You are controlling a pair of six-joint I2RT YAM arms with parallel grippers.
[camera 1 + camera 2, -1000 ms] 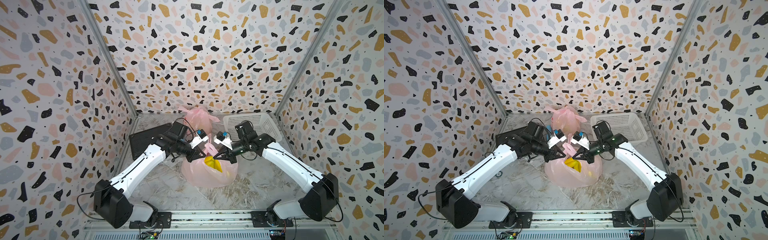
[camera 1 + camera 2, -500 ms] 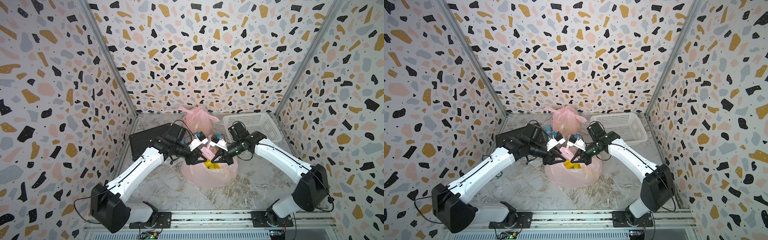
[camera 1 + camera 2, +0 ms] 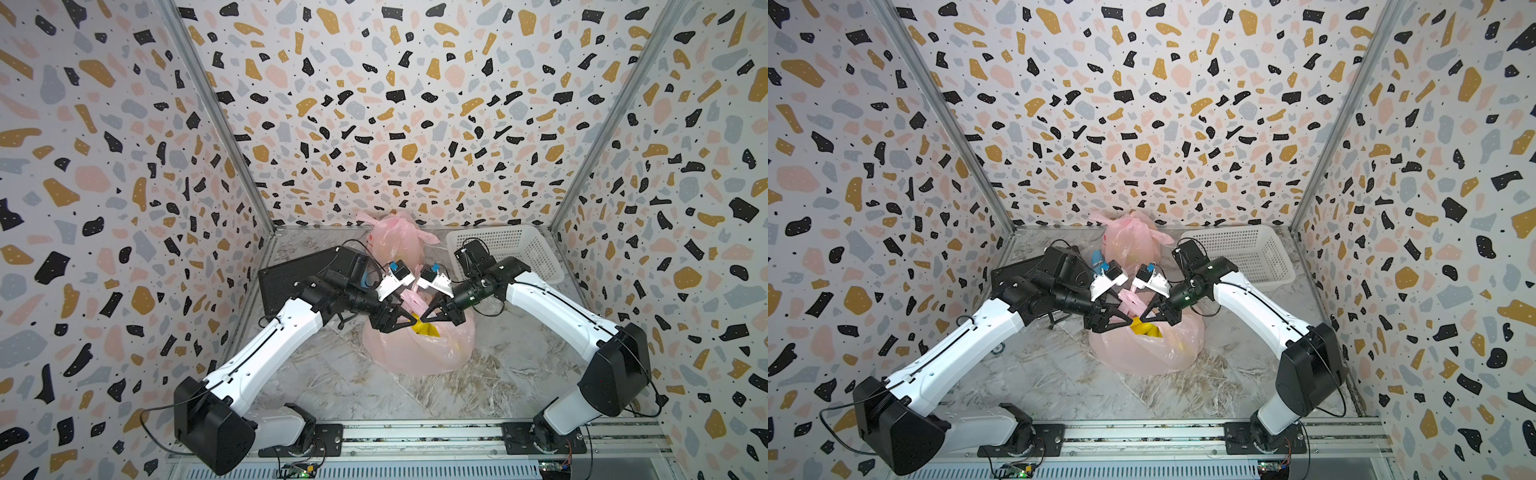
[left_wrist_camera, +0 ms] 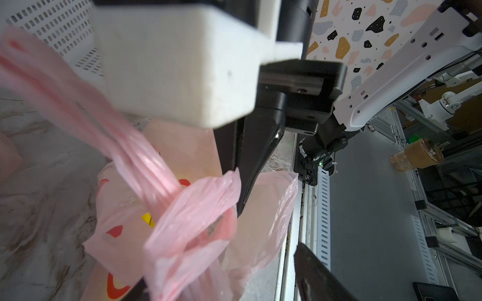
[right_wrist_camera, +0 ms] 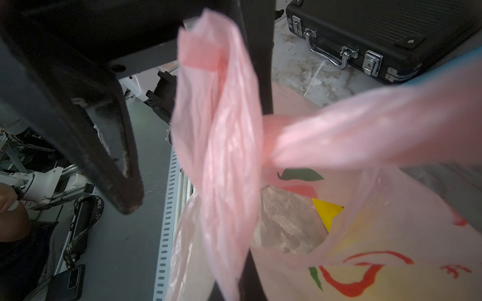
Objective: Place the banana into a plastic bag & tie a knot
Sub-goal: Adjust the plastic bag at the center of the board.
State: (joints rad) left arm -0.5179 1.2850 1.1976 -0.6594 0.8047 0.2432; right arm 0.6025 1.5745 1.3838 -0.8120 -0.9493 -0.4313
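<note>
**Entry: bench contents, one moment**

1. Pink translucent plastic bag with red and green print. It lies on the marble-patterned bench, midway between the two arms. Its mouth is gathered, and its pink handle strips rise above it and cross one another.
2. Yellow banana. It is inside the pink bag, just under the mouth. Only part of it shows past the film, in both top views.
3. Left claw. It is released, with its fingers spread, and sits at the bag's mouth. In the left wrist view one handle strip runs through the gap. Contact with it cannot be told.
4. Right claw. It is clenched, pinching a hanging handle strip. Its tip sits just beside the left claw's.
5. Second pink plastic bag. It is knotted at the top and stands at the rear, by the back wall.
6. White perforated plastic basket. It sits at the rear on the right arm's side, well apart from the first bag.
7. Black ribbed case with metal latches. It sits at the rear on the left arm's side, behind that arm.
</note>
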